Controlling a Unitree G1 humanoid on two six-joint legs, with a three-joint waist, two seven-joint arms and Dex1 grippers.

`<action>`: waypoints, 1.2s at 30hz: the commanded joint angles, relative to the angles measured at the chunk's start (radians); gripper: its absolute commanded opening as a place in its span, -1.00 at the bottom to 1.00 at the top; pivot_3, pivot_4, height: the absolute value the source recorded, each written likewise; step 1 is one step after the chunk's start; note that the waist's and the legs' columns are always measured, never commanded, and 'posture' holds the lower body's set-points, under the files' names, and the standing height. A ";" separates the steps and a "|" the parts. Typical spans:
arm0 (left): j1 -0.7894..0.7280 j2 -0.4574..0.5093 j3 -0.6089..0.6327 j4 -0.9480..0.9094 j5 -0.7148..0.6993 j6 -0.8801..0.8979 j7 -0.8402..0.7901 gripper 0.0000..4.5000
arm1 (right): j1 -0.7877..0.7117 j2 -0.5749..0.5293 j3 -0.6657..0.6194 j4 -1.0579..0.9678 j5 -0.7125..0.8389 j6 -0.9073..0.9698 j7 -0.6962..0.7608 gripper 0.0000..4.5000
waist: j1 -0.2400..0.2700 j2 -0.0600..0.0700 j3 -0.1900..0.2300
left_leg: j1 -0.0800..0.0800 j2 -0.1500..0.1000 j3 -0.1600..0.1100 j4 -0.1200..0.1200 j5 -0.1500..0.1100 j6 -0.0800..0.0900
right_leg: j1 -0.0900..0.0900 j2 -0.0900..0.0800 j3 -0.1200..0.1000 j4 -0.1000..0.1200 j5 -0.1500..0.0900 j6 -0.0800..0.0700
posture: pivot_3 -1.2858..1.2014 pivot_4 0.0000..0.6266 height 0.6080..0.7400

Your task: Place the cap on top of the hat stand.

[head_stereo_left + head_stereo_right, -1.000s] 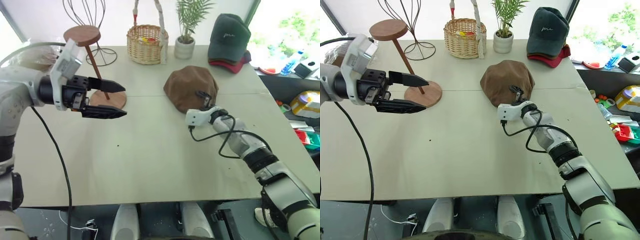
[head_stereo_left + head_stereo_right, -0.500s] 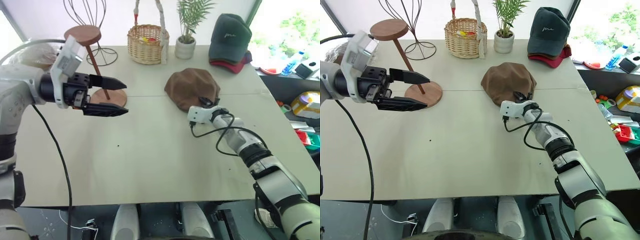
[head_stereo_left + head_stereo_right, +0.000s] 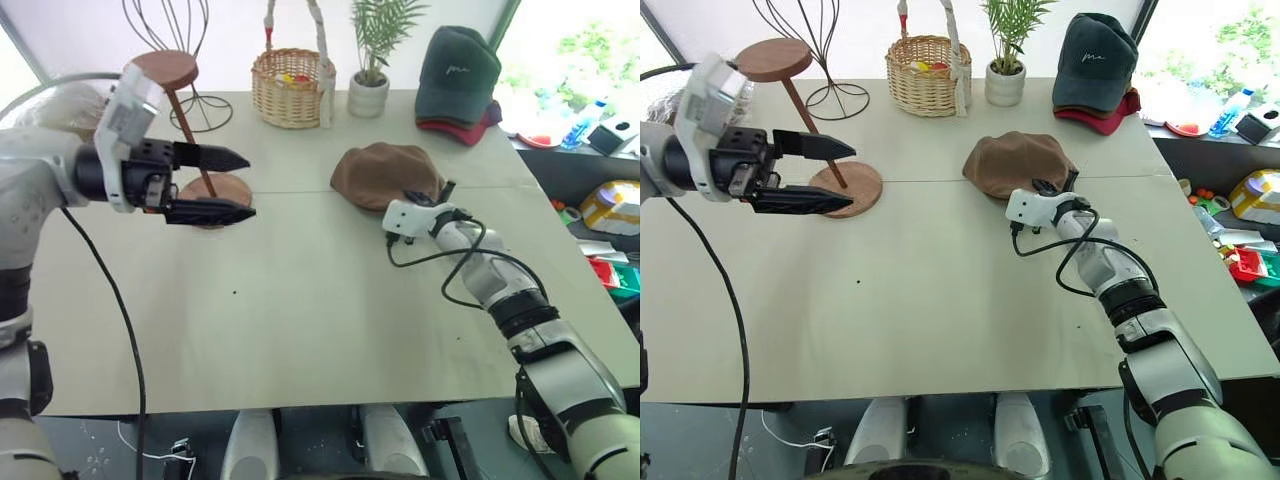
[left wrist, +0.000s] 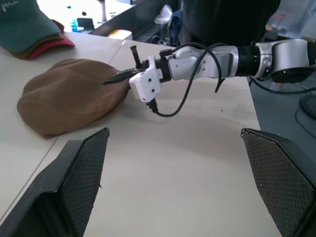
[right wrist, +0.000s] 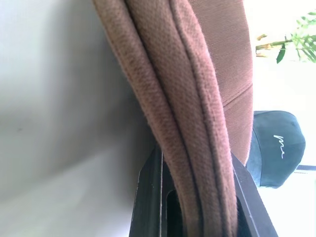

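Brown cap, one of four caps, is clamped by right pincer; left pincer gapes empty.

A: Was the hat stand fully visible?
B: No, the left gripper covered part of its rod and base.
A: And the cap?
B: Its brim ran past the right wrist view's edges, hiding the right gripper's fingertips.

L pincer raised, fingers wide – R pincer clamped, arm extended fwd.
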 commanded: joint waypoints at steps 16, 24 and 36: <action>0.497 0.111 0.809 -0.202 -0.137 0.227 0.304 1.00 | -0.666 0.187 -0.055 -0.069 0.154 -0.151 0.173 -0.98 | -0.039 0.002 0.003 | -0.003 0.001 0.000 -0.008 0.000 0.000 | -0.009 0.001 0.000 0.004 0.000 0.001 | 0.03 -0.52 0.82; 0.600 0.098 0.958 -0.264 -0.191 0.264 0.369 1.00 | -0.882 0.381 -0.037 0.237 0.177 -0.263 0.064 -0.98 | -0.043 0.001 0.003 | -0.002 0.001 0.001 -0.008 0.000 -0.001 | -0.009 0.000 0.000 0.003 0.000 0.000 | 0.03 -0.52 0.82; 0.608 0.132 0.989 -0.211 -0.237 0.244 0.426 1.00 | -0.953 0.606 0.019 0.556 0.140 -0.327 -0.067 -0.98 | -0.052 0.000 0.002 | -0.002 0.001 0.001 -0.013 0.000 -0.001 | -0.011 0.000 0.000 0.003 0.000 0.000 | 0.03 -0.52 0.82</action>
